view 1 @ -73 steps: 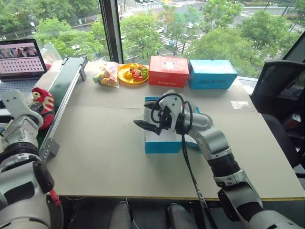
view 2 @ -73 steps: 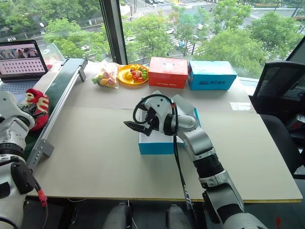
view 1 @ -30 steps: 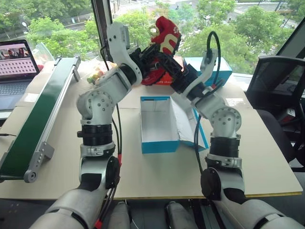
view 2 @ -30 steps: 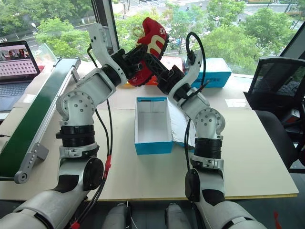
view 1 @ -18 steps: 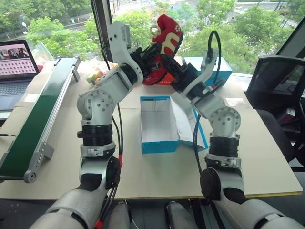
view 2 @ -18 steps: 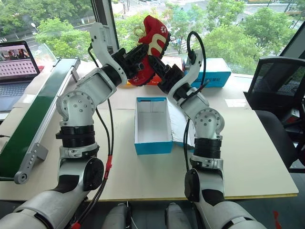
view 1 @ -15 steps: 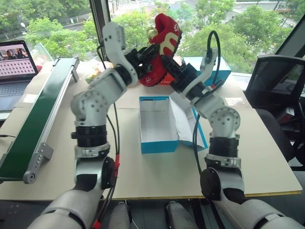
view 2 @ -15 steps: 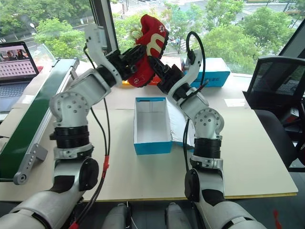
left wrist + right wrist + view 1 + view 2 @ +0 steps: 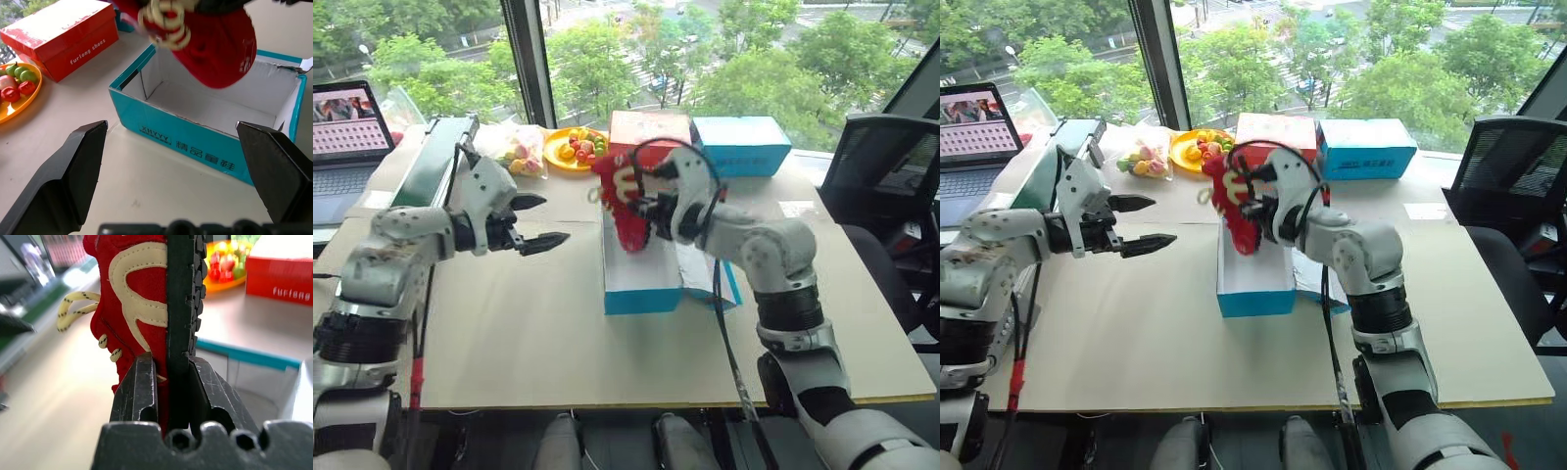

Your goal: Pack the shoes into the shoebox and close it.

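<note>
Left claw (image 9: pixel 536 220) hovering over bare counter (image 9: pixel 558 323), fingers spread as wide as they go, gripping nothing, tips pointing toward the shoebox (image 9: pixel 641 284) and well apart from it. Shoebox sitting open mid-counter, white interior showing, lid flap lying out on its right side. Right claw (image 9: pixel 168 377) clamping a red shoe (image 9: pixel 625 206), one finger on the cream-striped upper, the other on the black sole; shoe hanging over the box's far end, partly inside the opening, cream laces (image 9: pixel 78 313) dangling. Beyond, along the window edge: orange plate of fruit (image 9: pixel 576 149), red box (image 9: pixel 651 132), second blue box (image 9: pixel 739 145).
</note>
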Available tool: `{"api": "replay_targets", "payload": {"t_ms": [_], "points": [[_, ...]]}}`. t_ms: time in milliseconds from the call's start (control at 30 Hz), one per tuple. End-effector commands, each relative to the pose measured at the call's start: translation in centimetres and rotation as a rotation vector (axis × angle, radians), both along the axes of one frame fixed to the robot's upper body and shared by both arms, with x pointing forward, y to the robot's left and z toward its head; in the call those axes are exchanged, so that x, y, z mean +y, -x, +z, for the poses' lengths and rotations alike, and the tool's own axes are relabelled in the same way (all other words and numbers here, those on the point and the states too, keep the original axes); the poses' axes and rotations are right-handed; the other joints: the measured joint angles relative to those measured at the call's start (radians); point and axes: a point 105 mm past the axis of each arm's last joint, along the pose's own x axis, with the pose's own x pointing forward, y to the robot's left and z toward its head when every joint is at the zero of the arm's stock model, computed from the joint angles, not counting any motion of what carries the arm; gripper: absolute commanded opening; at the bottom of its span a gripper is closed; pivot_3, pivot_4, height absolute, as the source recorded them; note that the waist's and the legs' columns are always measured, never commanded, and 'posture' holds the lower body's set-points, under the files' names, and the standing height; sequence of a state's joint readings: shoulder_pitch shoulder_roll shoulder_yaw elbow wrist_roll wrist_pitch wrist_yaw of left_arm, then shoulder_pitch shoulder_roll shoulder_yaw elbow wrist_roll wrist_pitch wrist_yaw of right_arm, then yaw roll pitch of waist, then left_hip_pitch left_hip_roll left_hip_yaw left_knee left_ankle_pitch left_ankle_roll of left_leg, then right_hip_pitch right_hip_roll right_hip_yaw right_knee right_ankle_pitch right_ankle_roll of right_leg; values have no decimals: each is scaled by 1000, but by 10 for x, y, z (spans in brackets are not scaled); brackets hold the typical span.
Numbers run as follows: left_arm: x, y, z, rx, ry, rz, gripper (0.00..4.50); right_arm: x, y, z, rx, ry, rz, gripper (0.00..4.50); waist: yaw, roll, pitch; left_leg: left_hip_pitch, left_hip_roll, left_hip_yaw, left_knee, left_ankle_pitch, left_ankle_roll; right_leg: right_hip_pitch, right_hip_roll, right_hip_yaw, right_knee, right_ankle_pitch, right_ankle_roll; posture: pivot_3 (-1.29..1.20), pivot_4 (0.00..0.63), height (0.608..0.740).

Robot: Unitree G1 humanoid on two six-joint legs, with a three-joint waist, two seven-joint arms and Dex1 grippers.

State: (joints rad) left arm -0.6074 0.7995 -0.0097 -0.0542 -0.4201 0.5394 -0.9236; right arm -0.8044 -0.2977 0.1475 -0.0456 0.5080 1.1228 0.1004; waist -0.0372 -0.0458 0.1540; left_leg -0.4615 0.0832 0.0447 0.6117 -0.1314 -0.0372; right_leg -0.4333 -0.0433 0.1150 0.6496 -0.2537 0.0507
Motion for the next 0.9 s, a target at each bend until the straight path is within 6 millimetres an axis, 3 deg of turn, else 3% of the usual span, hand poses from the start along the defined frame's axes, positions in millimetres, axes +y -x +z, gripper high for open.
{"api": "replay_targets", "payload": {"t_ms": [33, 100, 200, 300, 333, 367, 433, 633, 900], "points": [[-3, 4, 11, -60, 4, -4, 4500, -12, 1, 1, -49, 70, -28, 435, -1, 0, 0, 0, 0, 0, 0, 0, 0, 0, 0, 0, 0, 0, 0, 0, 150, 740], [-3, 4, 11, -61, 5, 0, 4500, -16, 2, -5, -44, 96, -34, 435, -6, 0, 0, 0, 0, 0, 0, 0, 0, 0, 0, 0, 0, 0, 0, 0, 150, 740], [-3, 3, 10, -65, 13, 11, 4500, -29, 3, -36, 15, 149, -58, 435, -7, 0, 0, 0, 0, 0, 0, 0, 0, 0, 0, 0, 1, 0, 0, 0, 150, 740], [-3, 2, 11, -67, 15, 13, 4500, -35, 2, -44, 28, 161, -73, 435, -5, 0, 0, 0, 0, 0, 1, 0, 0, 0, 0, 0, 1, 0, 0, 0, 150, 740], [-2, 2, 11, -69, 9, 15, 4500, -35, 1, -44, 27, 158, -74, 1423, -5, 0, 0, 0, 0, 0, 1, 0, 0, 0, 0, 0, 1, 0, 0, 0, 150, 740], [-2, 2, 12, -71, 11, 17, 4500, -35, 0, -44, 27, 152, -76, 1544, -5, 0, 0, 1, 0, 0, 1, 0, 0, 1, 0, 0, 1, 0, 0, 0, 150, 740], [-1, 1, 14, -74, 15, 22, 4500, -35, -2, -41, 13, 143, -87, 2314, -3, 0, 0, 1, 0, 0, 2, 0, 0, 1, 0, 0, 1, 0, 0, 0, 150, 740], [1, 2, 15, -72, 12, 31, 4500, -29, -12, -21, -105, 165, -109, 4420, -3, 0, 0, 1, 0, 0, 2, 0, 0, 2, 0, 0, 1, 0, 0, 0, 150, 740], [22, -4, 19, -77, 36, 152, 4500, 14, -8, 55, -393, 33, 64, 4468, -8, 0, 0, 1, 0, 0, 1, 0, 0, 0, 1, 1, 3, 0, 0, 0, 150, 740]]}}
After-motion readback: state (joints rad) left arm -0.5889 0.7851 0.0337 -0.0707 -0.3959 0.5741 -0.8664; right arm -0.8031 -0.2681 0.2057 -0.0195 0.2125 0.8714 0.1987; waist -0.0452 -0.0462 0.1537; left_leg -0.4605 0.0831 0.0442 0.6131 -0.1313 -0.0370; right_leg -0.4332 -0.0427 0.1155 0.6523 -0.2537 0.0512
